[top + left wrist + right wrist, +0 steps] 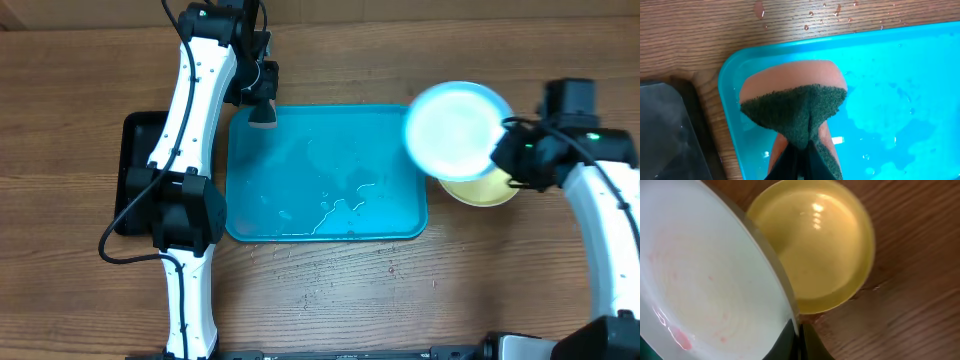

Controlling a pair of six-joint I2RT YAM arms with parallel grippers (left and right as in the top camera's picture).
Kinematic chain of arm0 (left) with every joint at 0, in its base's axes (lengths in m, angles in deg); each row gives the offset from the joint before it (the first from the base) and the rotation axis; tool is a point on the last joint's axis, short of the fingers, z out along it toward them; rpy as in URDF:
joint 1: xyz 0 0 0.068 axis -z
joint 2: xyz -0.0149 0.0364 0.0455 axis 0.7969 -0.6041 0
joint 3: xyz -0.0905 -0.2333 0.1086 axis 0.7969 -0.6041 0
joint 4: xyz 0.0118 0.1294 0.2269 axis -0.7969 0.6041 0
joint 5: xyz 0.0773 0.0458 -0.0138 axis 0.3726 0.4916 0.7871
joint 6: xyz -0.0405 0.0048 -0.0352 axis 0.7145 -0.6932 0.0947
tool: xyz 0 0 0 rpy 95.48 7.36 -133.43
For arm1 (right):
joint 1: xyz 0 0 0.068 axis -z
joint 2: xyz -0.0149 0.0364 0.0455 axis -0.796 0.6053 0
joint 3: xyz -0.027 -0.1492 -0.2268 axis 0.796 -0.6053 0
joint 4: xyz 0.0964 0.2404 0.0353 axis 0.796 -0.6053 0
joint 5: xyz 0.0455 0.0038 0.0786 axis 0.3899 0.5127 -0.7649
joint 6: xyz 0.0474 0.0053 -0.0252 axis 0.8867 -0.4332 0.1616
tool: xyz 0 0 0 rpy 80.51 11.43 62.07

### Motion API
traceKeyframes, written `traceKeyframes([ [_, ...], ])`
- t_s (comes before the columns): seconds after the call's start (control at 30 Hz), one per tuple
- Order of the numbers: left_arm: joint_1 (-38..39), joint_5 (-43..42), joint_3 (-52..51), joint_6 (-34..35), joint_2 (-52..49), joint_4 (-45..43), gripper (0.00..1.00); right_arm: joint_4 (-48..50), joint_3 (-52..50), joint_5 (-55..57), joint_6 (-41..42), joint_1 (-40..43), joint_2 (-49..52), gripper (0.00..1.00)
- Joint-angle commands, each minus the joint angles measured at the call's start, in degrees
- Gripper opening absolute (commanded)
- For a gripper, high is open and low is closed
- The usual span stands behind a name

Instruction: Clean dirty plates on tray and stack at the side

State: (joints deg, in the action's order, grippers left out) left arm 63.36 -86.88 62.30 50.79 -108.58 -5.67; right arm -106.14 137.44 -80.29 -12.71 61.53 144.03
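My left claw (801, 165) pinches a sponge (795, 100) over the upper-left corner of the tray (400, 225); my right claw (799, 340) grips a smeared pale plate (705, 280) by its rim, half hiding the yellow plate (825, 245).

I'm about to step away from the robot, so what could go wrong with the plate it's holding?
The right gripper pinches the pale plate only at its rim, partly over the yellow plate; it could slip. Its face shows pink smears, so it may get stacked dirty.
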Motion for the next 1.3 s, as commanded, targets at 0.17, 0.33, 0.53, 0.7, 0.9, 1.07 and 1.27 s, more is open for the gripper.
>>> traceKeyframes([
  [0.17, 0.37, 0.37, 0.7, 0.92, 0.17, -0.04, 0.04, 5.75, -5.27, 3.63, -1.46, 8.11, 6.08, 0.04],
  [0.33, 0.37, 0.37, 0.7, 0.92, 0.17, -0.04, 0.04, 10.73, -9.01, 3.5, -1.49, 8.44, 9.27, 0.04],
  [0.53, 0.37, 0.37, 0.7, 0.92, 0.2, -0.33, 0.04, 15.85, -11.91, 3.67, -1.46, 8.44, 13.62, 0.14],
  [0.7, -0.02, 0.37, 1.68, 0.76, 1.14, -0.26, 0.04, 16.85, -11.34, 0.0, -4.87, 8.44, 14.71, 0.8],
  [0.9, -1.6, 2.69, 10.62, 0.94, 6.86, 6.19, 0.04, 9.09, -2.49, -4.11, -7.45, 6.95, 9.99, 0.94],
  [1.07, -2.49, 8.79, 12.63, 0.96, 13.09, 12.04, 0.04, 6.58, 2.84, -4.31, -7.96, 2.47, 4.35, 1.0],
  [1.27, -5.73, 8.83, 8.9, 2.51, 18.88, 14.08, 0.04, 7.17, 3.26, -4.31, -7.93, -3.89, 1.9, 1.0],
])
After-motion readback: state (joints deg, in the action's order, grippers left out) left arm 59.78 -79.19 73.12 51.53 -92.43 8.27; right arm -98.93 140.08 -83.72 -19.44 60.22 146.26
